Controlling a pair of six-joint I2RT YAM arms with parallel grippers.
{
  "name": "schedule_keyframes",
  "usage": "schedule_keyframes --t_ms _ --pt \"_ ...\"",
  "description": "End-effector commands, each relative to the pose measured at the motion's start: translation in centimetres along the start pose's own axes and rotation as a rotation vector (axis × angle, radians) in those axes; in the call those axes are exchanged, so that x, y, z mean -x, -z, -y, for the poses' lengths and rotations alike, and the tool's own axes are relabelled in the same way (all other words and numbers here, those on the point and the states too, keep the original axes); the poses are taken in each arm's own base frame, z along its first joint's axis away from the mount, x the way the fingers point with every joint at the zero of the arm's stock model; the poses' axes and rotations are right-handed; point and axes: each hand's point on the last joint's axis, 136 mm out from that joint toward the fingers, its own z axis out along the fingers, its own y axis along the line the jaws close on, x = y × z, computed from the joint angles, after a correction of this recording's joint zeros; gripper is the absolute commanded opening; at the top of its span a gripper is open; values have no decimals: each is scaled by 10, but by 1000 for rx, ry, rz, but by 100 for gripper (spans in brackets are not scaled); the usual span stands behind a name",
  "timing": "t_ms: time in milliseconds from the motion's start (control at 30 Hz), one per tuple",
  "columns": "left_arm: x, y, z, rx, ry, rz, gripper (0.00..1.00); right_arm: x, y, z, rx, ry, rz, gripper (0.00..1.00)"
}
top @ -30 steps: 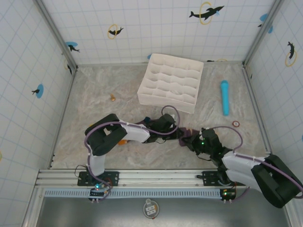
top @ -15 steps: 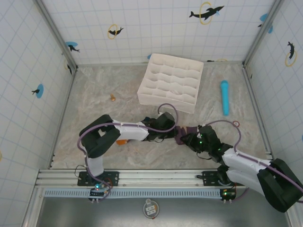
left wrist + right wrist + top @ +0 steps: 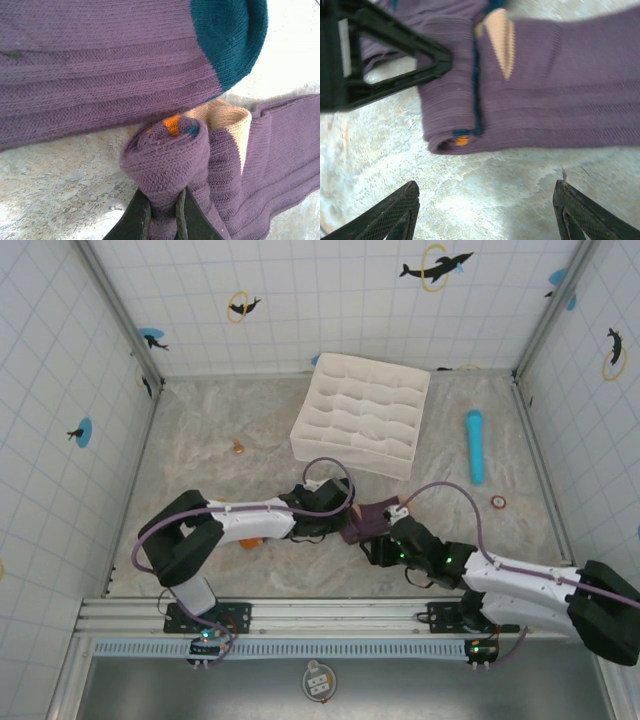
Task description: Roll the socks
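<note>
There were two purple socks [image 3: 367, 519], two arms, one white divided box [image 3: 362, 413] and one blue cylinder [image 3: 474, 445] on the table [image 3: 210, 460]. The left arm [image 3: 250, 520] lay low and reached right across the near half of the table. The right arm [image 3: 510, 580] stretched left from its base, so the two wrists met near the middle.

The left gripper [image 3: 163, 206] was pinched tight on the rolled end of the socks, its two dark fingers pressed into the purple roll. Orange and teal showed at the roll's core. A tan heel sat just beside it, and a teal heel lay further up on the flat sock.

The right gripper [image 3: 485, 187] stood wide open and held nothing. It hung over bare table just short of the roll's end. The socks lay ahead of its fingers, stretching off to the right, apart from them.
</note>
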Motion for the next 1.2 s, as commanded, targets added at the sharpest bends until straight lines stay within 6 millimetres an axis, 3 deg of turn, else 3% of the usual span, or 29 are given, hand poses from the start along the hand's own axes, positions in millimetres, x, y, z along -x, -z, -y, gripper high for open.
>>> schedule_keyframes --t_ms 0,267,733,1100,1167 --pt "-17 0 -34 109 53 -57 0 25 4 -4 -113 244 144 73" --pt "-25 1 -27 84 82 -108 0 19 2 -38 -220 600 268 73" --pt "-38 7 -29 52 109 -163 0 31 -29 -59 -373 776 349 73" --pt "-40 8 -29 50 114 -173 0 16 -45 -31 -432 689 280 64" --pt "-40 8 -28 45 115 -173 0 12 -47 -27 -435 678 265 55"
